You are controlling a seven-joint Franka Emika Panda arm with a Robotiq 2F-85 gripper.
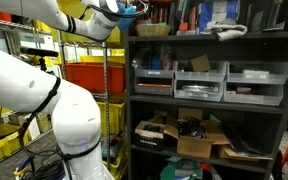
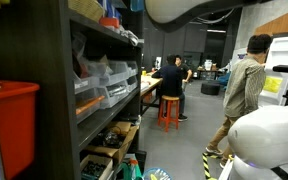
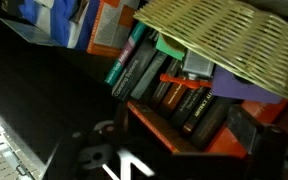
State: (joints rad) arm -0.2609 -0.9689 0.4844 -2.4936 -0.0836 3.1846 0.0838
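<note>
My gripper (image 3: 182, 138) is up at the top shelf of a dark shelving unit (image 1: 209, 110). In the wrist view its dark fingers sit wide apart with nothing between them. Just ahead of it is a row of books (image 3: 169, 85) standing in an orange box (image 3: 199, 135). A woven wicker basket (image 3: 219, 35) sits right beside the books. In an exterior view the gripper (image 1: 125, 11) is at the shelf's top left corner, next to the basket (image 1: 152, 30). In an exterior view the arm (image 2: 189, 10) reaches in from above.
Grey bins (image 1: 199, 82) fill the middle shelf and cardboard boxes (image 1: 189, 140) the lower one. Red and yellow crates (image 1: 94, 75) stand on a wire rack behind the arm. A red bin (image 2: 9, 125) stands close by. People (image 2: 246, 85) are in the aisle by an orange stool (image 2: 169, 110).
</note>
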